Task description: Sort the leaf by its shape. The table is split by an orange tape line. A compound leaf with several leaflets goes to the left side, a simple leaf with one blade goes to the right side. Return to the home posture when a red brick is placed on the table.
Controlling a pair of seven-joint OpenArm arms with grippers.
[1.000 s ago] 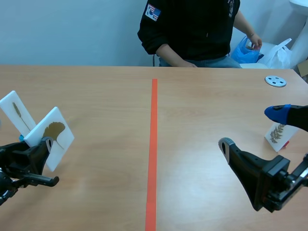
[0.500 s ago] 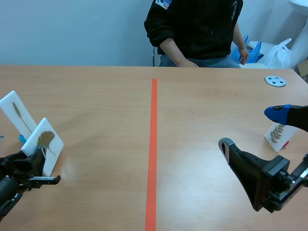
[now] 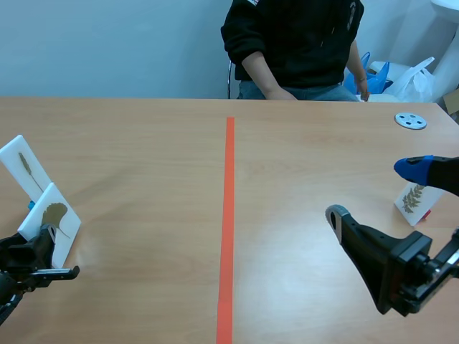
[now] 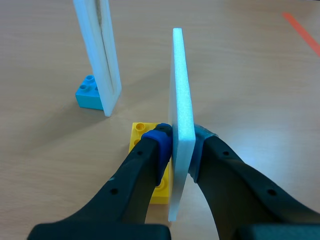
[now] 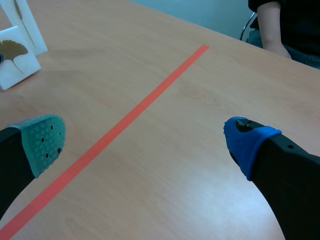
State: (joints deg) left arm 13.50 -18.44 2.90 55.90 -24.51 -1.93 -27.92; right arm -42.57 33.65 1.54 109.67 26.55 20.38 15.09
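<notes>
Left gripper (image 4: 181, 142) held leaf card (image 4: 180, 90), far left of tape line (image 3: 228, 215); card partly hid yellow brick (image 4: 137, 132). Right gripper (image 5: 145, 142) gaped, empty.

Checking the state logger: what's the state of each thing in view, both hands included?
left hand: shut on the ginkgo card.
ginkgo card: upright in the grip, at the yellow brick; cannot tell if it is seated.
narrow-leaf card: standing upright at the blue brick.
right hand: open, empty.
compound-leaf card: standing, right of the tape.
grey disc: lying flat.
</notes>
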